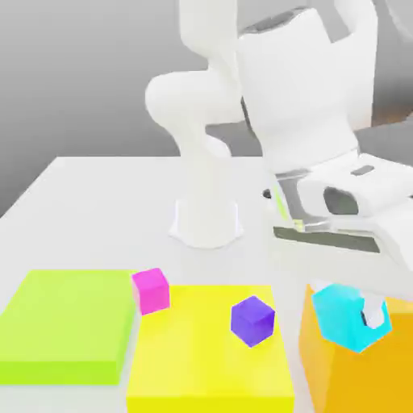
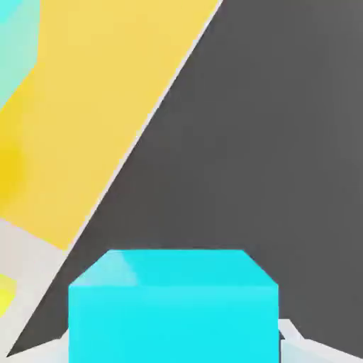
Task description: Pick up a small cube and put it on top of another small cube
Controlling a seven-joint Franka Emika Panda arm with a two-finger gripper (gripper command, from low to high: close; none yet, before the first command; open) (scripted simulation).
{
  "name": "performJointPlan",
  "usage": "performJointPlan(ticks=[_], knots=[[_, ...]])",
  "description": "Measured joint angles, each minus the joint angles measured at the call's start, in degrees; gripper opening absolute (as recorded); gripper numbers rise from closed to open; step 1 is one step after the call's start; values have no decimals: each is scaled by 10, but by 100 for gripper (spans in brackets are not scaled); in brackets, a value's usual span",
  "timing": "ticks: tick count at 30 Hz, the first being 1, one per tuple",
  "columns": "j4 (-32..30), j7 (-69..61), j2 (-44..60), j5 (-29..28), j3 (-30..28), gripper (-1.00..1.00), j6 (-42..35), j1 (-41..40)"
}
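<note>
The small cube (image 1: 339,316), deep cyan, hangs at the exterior view's right, just above the orange block (image 1: 355,371). My gripper (image 1: 355,319) is shut on it, with one white finger (image 1: 373,314) showing on its right side. In the hand view the same cyan cube (image 2: 174,305) sits close between the jaws. The other small cube (image 1: 151,290), magenta-pink, rests at the seam between the lime block and the yellow block, well to the exterior view's left of my gripper.
A purple cube (image 1: 252,321) sits on the flat yellow block (image 1: 202,363). A flat lime-green block (image 1: 68,323) lies at the left. The arm's white base (image 1: 206,218) stands mid-table. A paler turquoise cube (image 2: 14,42) rests on the orange block (image 2: 92,106).
</note>
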Motion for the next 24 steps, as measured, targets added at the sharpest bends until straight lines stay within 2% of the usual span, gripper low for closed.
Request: performJointPlan(ticks=[6, 12, 21, 24], knots=[[-79, -44, -54, -127, -16, -100, -29, -48], [-154, -109, -123, -221, -40, -100, -70, -88], [-251, -217, -253, -308, -98, -100, -141, -153], [-263, -219, -226, -312, -109, -100, -102, -162]])
